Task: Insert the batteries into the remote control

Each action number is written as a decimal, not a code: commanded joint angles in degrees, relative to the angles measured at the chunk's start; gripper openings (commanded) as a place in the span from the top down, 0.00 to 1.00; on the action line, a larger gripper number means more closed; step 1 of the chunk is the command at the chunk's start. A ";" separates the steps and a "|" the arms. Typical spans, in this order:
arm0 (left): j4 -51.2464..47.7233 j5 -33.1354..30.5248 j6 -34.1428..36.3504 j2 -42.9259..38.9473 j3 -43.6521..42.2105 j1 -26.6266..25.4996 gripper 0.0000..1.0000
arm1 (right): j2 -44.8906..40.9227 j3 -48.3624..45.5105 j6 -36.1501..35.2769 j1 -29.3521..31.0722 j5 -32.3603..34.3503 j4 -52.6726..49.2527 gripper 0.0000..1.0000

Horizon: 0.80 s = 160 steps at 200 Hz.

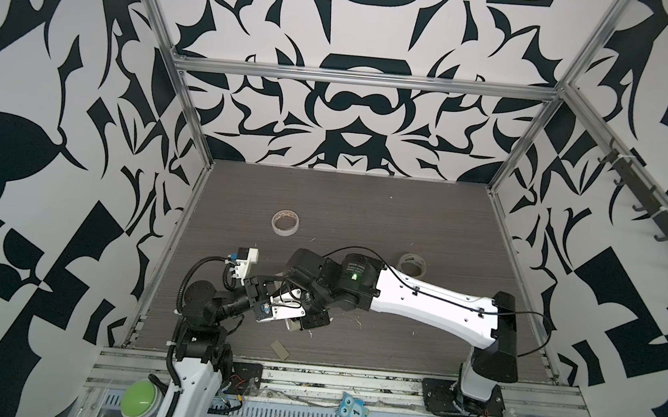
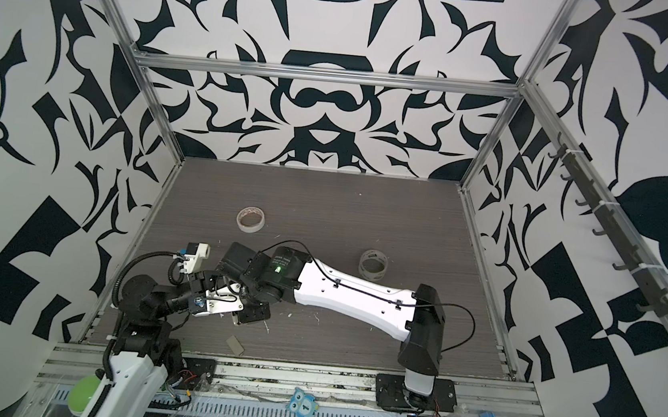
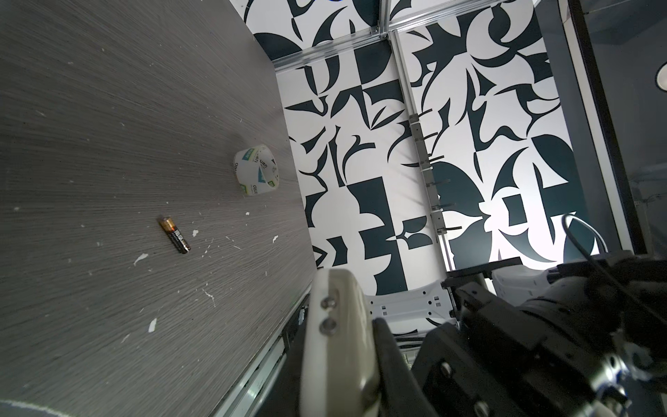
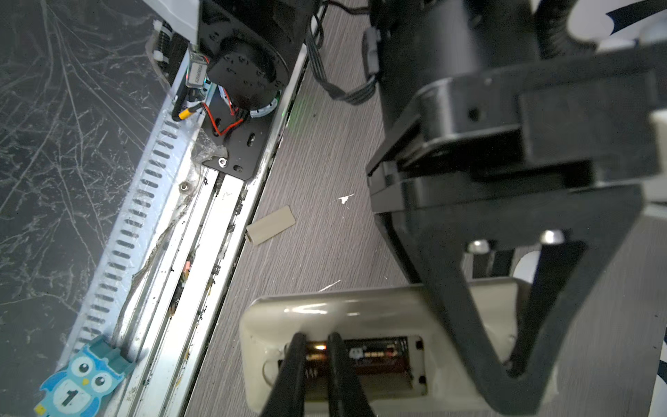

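Remote (image 4: 343,310), likely light and rigid, sits back-up at front left with bay (image 4: 379,357) open, left gripper (image 4: 505,368) clamped across its body; right gripper's fingertips are at one battery (image 4: 317,349), slick, near its gold end inside the bay; second battery (image 3: 174,234) lies loose on table (image 3: 108,144), roll-prone, grab mid-barrel

Robotics lab cell: aluminium frame (image 1: 361,79), patterned wall panels (image 1: 367,20), grey tabletop (image 1: 366,204), cable duct (image 1: 304,415).
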 commanded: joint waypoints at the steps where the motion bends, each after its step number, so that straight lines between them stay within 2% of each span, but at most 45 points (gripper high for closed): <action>1: 6.22 1.40 -3.78 -1.34 1.71 -0.40 1.00 | 3.66 -0.89 0.06 -0.02 1.86 -0.30 0.85; 65: 6.30 1.40 -3.54 -0.93 1.80 -0.32 1.00 | 2.56 -1.25 0.99 -0.35 2.45 0.63 0.86; 109: 6.04 1.23 -3.34 -0.84 1.82 -0.39 1.00 | 1.06 -0.57 3.04 -0.38 1.68 2.82 0.82; 160: 3.64 0.74 -1.87 -1.02 2.11 -0.32 1.00 | -3.51 -3.23 5.57 -0.39 -0.08 8.12 0.85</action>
